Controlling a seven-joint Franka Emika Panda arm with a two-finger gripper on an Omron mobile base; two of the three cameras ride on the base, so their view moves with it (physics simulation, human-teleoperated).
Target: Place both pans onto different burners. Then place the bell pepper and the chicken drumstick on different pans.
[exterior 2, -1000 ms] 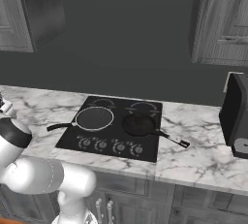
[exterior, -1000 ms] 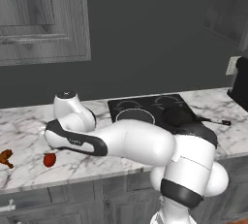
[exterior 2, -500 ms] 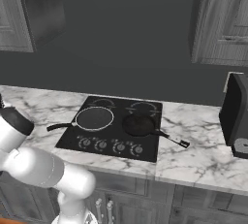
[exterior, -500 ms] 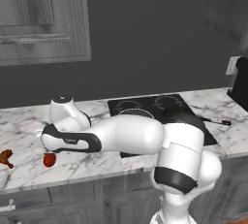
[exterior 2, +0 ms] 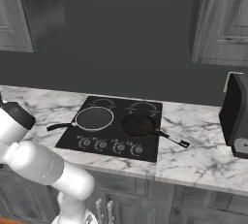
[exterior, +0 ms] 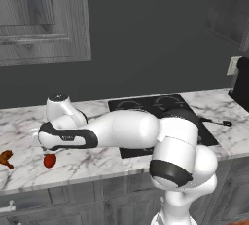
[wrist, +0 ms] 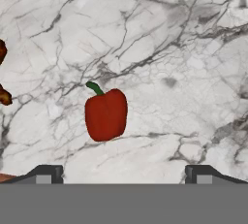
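The small glossy red bell pepper (wrist: 106, 114) with its green stem lies on its side on the white grey-veined marble counter (wrist: 169, 39), centred ahead of the gripper (wrist: 124, 173). In the left base view the same pepper (exterior: 49, 160) sits near the counter's front edge, well left of the cooktop. The orange-brown chicken drumstick (exterior: 6, 159) lies further left, apart from the pepper.

Task status: both round dark frying pans already rest on the flat black glass cooktop (exterior 2: 110, 143). The pale-rimmed pan (exterior 2: 94, 118) occupies the near left burner; the all-dark pan (exterior 2: 138, 125) occupies the near right burner. The pan step appears complete, although the burner rings under the pans are hard to make out. Neither food item has been moved to a pan; both transfers remain.

Arm pose: the white arm (exterior: 121, 130) reaches far left and low across the counter, with the hand directed down over the pepper. The fingertips (wrist: 48, 173) stand fully spread well above the pepper, not touching it, and nothing is gripped.
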